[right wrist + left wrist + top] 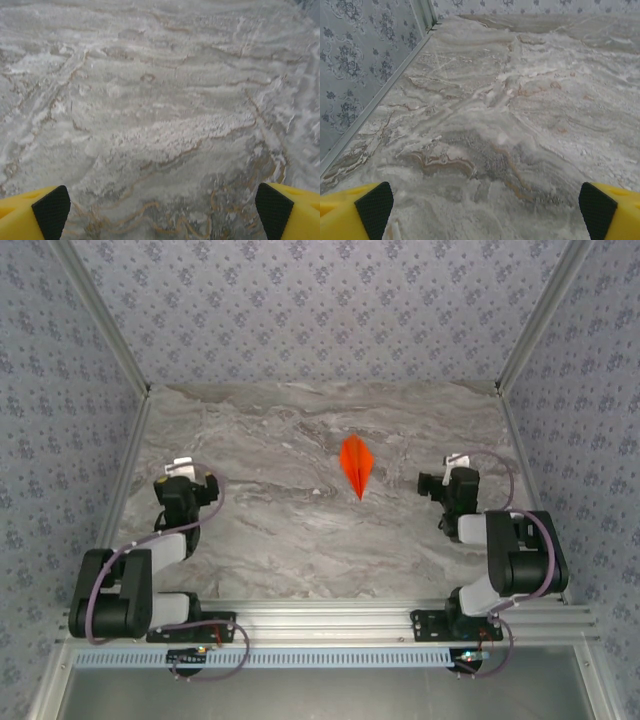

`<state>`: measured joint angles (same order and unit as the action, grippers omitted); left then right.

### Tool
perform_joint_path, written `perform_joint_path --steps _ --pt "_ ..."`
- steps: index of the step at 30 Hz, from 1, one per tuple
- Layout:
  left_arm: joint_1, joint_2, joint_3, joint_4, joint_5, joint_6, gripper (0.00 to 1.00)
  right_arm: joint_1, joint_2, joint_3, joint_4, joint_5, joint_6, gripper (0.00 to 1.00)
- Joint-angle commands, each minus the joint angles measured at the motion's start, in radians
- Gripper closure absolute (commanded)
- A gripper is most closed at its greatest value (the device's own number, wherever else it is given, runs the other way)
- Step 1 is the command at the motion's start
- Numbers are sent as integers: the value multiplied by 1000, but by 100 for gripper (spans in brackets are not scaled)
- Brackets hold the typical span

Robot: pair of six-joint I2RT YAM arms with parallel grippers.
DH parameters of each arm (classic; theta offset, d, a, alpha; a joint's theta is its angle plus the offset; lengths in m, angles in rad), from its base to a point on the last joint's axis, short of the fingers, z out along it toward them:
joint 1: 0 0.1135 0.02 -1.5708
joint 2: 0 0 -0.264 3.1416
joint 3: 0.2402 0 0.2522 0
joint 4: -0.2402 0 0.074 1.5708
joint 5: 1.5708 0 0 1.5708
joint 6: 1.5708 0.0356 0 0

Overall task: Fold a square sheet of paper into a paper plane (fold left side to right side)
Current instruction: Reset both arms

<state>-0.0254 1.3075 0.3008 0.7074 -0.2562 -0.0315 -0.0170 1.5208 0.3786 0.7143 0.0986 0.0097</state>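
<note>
Top external: shows paper plane (357,466) as narrow dart, folding looks done, nothing left; left gripper (485,204) spread wide, empty; right gripper (162,210) likewise.

Paper plane (357,466): thin orange-red paper, matt, sharply creased.
Table (280,530): grey marble-look top, veined, smooth, faint sheen.
Walls (300,310): floral-printed covering, matt.
Frame rails (330,612): bare aluminium, dull metallic shine.
Left gripper (485,207): smooth yellow plastic fingers (340,215), matt black pads (372,202).
Right gripper (162,207): same yellow plastic, same matt black pads.
Arm shells (120,590): black and white plastic, smooth.
</note>
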Motion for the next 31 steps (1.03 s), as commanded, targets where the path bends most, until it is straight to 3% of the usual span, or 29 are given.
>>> perform_joint_path --steps 1,4,6,8,31 --pt "22 92 -17 224 100 -14 2 -20 -3 8 93 -69 -18 0" --pt "22 230 5 327 135 4 2 -21 2 4 114 -70 -19 0" --pt "24 207 65 162 149 4 2 -20 2 5 108 -69 -19 0" --pt "29 225 108 108 164 4 2 -19 2 5 107 -68 -19 0" --pt "44 225 109 108 192 -2 2 -10 2 10 99 -62 -28 0"
